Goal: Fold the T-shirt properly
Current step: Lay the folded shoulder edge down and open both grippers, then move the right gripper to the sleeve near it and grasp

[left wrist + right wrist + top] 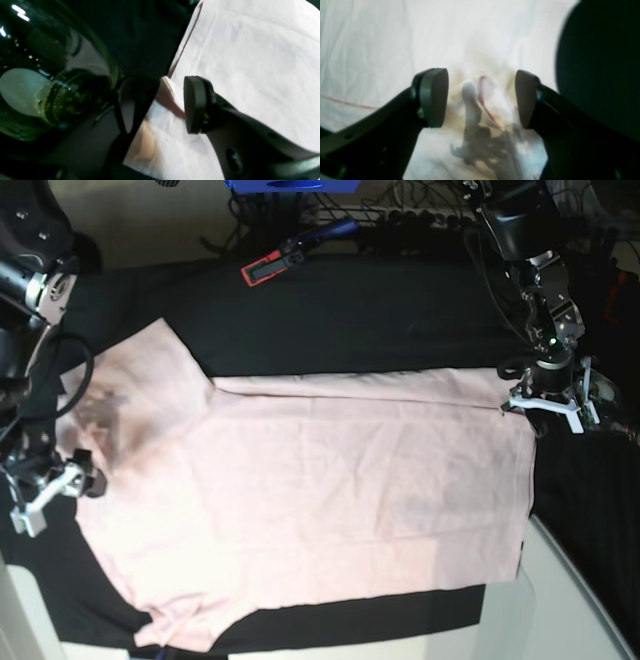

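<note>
My counter (380,310) is draped in a black cloth that fills most of the base view, with pale floor showing at the bottom corners. The T-shirt (320,500) lies flat across the middle of it, plain pink side up, one sleeve reaching toward the upper left. At the top edge of the frame sit a red-and-black clamp (268,268), a blue object (290,185) and a tangle of dark cables (420,220). My left claw (545,402) sits at the shirt's upper right corner, pads spread with the cloth edge between them. My right claw (45,490) is at the left edge by the sleeve, pads likewise apart over bunched fabric, pinching nothing.
</note>
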{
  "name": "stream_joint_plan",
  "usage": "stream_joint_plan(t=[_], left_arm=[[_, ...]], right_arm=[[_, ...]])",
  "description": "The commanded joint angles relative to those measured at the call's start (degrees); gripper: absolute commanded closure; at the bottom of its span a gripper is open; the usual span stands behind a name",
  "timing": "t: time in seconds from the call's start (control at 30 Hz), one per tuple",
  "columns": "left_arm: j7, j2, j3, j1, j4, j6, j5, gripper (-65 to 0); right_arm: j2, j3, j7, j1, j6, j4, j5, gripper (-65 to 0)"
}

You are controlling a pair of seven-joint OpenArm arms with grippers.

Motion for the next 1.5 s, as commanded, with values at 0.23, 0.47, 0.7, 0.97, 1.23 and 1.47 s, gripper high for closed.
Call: stream_joint_plan(t=[0.23,0.47,0.7,0.97,1.23,1.47], left_arm=[[-1.9,0.2,0.0,3.1,11.0,-0.1,-0.5,-31.1],[-1.4,2.1,4.3,11.2,20.1,-0.1,0.0,-30.6],[-1.9,2.1,8.2,17.7,19.8,-0.1,0.0,-30.4],[-1.9,2.1,7.6,19.6,19.8,-0.1,0.0,-30.2],[-1.9,2.0,7.6,20.4,19.8,-0.1,0.0,-30.2],[-1.9,1.7,7.6,20.4,19.8,-0.1,0.0,-30.2]], right_arm=[[-1.8,1.8,-5.6,-11.3,0.3,23.3,1.1,-41.2],[-8.1,13.8,-11.6,-19.1,0.3,31.7,1.1,-41.2],[-9.7,14.3,-11.4,-21.4,0.3,26.8,1.1,-41.2],[-9.3,14.1,-8.5,-20.4,0.3,21.3,1.0,-41.2],[-8.1,14.2,-5.3,-19.9,0.3,17.2,0.7,-41.2],[-4.7,14.3,-4.9,-18.9,0.3,11.2,1.0,-41.1]])
